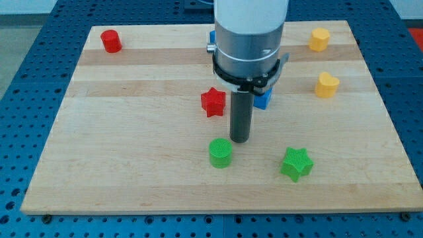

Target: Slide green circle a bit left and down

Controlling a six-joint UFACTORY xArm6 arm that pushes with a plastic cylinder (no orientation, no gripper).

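The green circle (220, 153) stands on the wooden board (132, 132), below the middle and towards the view's bottom. My tip (239, 140) is just to the upper right of it, close by; I cannot tell if they touch. The rod rises to the wide grey arm body above it.
A red star (213, 102) lies left of the rod. A blue block (264, 98) is partly hidden behind the arm, and another blue block (213, 37) peeks out at the top. A green star (296, 164) sits at lower right. Two yellow blocks (326, 85) (319, 39) are at right, a red cylinder (111, 41) at top left.
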